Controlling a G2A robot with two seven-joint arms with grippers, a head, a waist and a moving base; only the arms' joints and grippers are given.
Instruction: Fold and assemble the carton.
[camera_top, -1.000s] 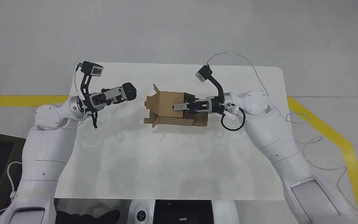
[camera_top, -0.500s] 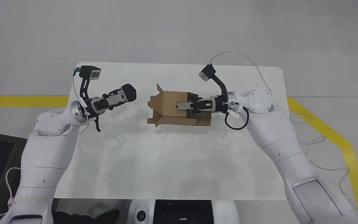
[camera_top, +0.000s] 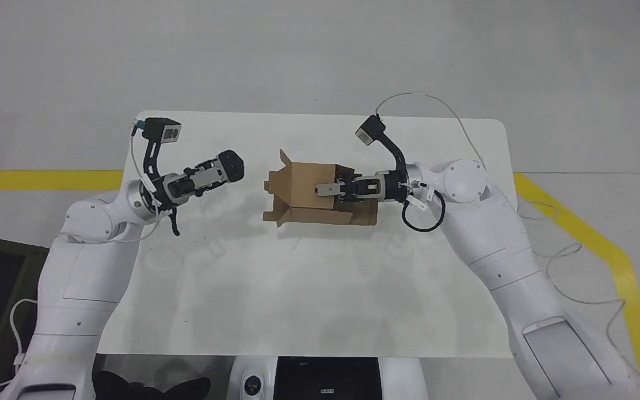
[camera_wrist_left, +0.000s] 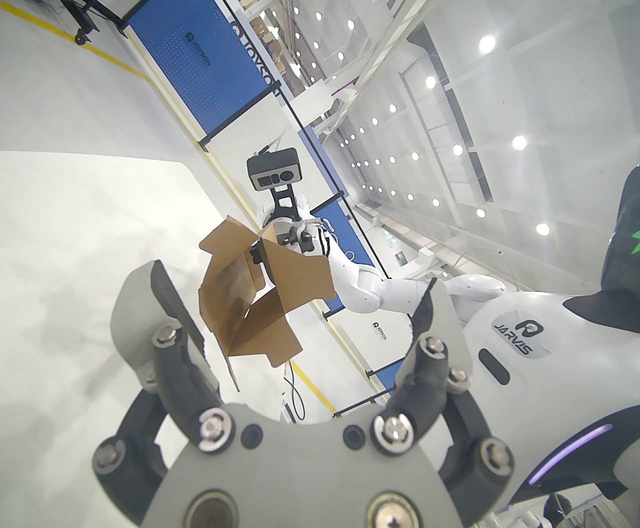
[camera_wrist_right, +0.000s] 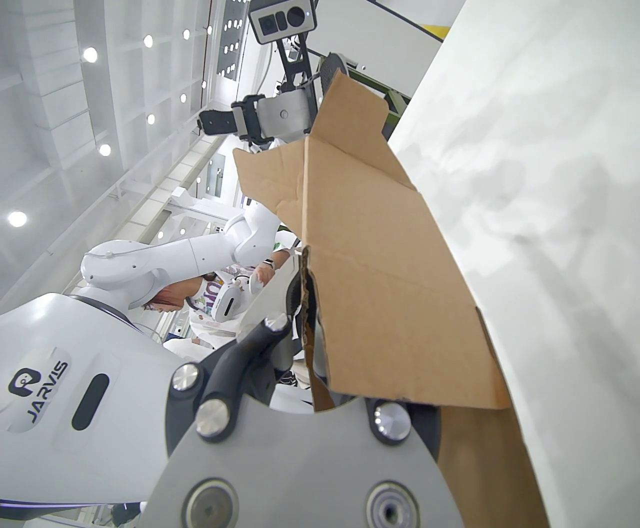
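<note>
The carton (camera_top: 295, 185) was grasped by the right hand (camera_top: 327, 188), apparently steadied for folding; the left hand (camera_top: 232, 164) was poised released nearby.

The carton (camera_top: 305, 190) is plain brown cardboard, matt, rough at its torn edge; the table (camera_top: 300, 290) smooth matt white; left gripper (camera_wrist_left: 294, 285) grey metal with black pads (camera_wrist_left: 172, 300)

Left gripper (camera_top: 234, 164) spread wide; right gripper (camera_top: 323, 188) clamped; both forearms inward
</note>
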